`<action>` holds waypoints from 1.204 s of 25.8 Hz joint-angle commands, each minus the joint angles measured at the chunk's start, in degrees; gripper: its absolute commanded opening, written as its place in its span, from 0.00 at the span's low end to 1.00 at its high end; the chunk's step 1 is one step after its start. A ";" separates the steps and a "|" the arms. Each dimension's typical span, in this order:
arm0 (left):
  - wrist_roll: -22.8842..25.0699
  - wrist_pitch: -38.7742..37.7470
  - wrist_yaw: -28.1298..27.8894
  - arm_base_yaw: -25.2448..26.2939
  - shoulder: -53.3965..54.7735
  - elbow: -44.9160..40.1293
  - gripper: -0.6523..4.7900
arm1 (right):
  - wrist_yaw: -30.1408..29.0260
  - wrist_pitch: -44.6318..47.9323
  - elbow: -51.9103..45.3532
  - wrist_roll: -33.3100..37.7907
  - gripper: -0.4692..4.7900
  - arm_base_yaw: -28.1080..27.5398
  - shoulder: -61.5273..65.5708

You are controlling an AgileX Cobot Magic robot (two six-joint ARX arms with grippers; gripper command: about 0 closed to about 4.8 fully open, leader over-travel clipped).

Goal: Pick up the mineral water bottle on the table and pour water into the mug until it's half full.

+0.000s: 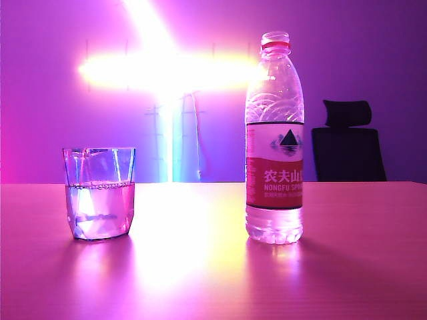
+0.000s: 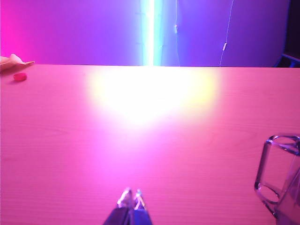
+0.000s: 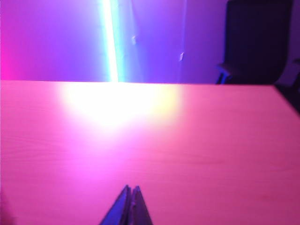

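The left tool [image 2: 131, 198] and right tool [image 3: 131, 193] are each pinched together, empty, low over the bare desk [image 1: 200, 267]. The mineral water bottle [image 1: 275, 143] stands upright, uncapped, well apart from the mug [image 1: 99, 193], which is about half full of water [image 1: 100, 210].

I'm looking at the table [image 1: 213, 267], a wide smooth top with faint wood grain, washed pink and purple, with a bright yellow-white glare across its middle. The mug [image 1: 99, 193] stands upright on it toward the left of my exterior view, water [image 1: 100, 210] filling roughly its lower half. The bottle [image 1: 275, 137] stands upright to the right of the mug, well apart from it, uncapped. In the left wrist view a small red cap [image 2: 19, 77] lies near the table's far edge, beside something pale [image 2: 14, 61] I can't identify.
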 commanded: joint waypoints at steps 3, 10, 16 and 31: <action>-0.15 0.52 0.24 -0.15 0.09 0.24 0.12 | -0.17 4.63 -3.65 -4.81 0.09 -5.33 -1.60; -0.15 0.52 0.24 -0.15 0.09 0.24 0.12 | -0.26 6.19 -7.48 -4.09 0.09 -9.29 -6.01; -0.15 0.50 0.22 -0.15 0.09 0.24 0.12 | -0.39 6.69 -9.29 -2.27 0.09 -9.77 -6.19; -0.15 0.52 0.24 -0.15 0.09 0.24 0.12 | -0.39 5.22 -9.29 -1.77 0.09 -9.64 -6.19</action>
